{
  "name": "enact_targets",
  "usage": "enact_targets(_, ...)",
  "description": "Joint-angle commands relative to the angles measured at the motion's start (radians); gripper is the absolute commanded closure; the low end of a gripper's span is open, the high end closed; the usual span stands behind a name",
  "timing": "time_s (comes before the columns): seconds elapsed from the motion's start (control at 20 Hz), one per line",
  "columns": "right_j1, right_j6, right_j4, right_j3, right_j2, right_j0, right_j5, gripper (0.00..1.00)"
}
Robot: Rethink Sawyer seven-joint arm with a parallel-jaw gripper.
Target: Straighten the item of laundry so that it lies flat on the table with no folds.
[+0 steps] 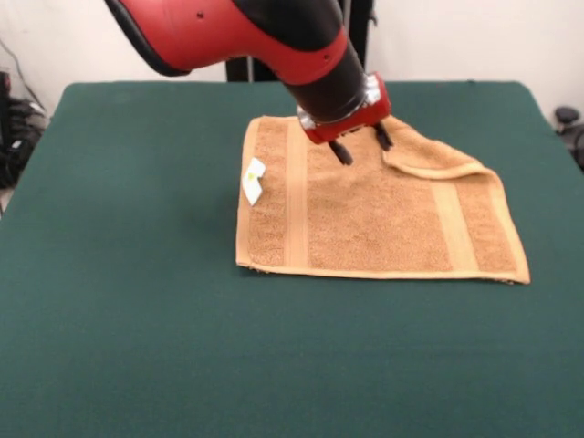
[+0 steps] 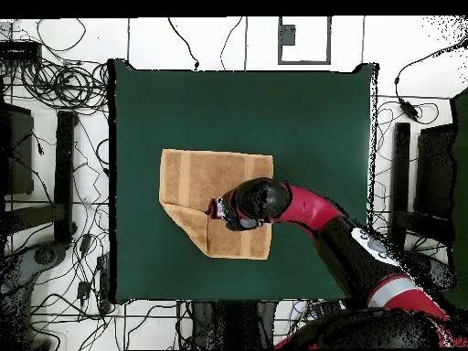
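The orange-tan terry towel lies spread on the dark green table, near the middle of the table and well inside every edge. Most of it lies flat, with a flat woven band running across near each of two opposite edges and a small white tag sticking out from one side. One corner on the robot's side is folded over onto the towel, leaving a diagonal edge and a raised crease there.
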Motion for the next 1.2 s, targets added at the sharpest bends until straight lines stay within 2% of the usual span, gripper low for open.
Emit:
enact_targets(0.05,0.073,-0.001,-0.040,0.000,0.064,0.063,-0.087,0.00)
enact_targets(0.6,0.088,0.013,-0.032,-0.006,0.072,0.076,-0.103,0.00)
enact_targets(1.2,0.067,0.034,-0.026,0.013,0.075,0.087,-0.119,0.00)
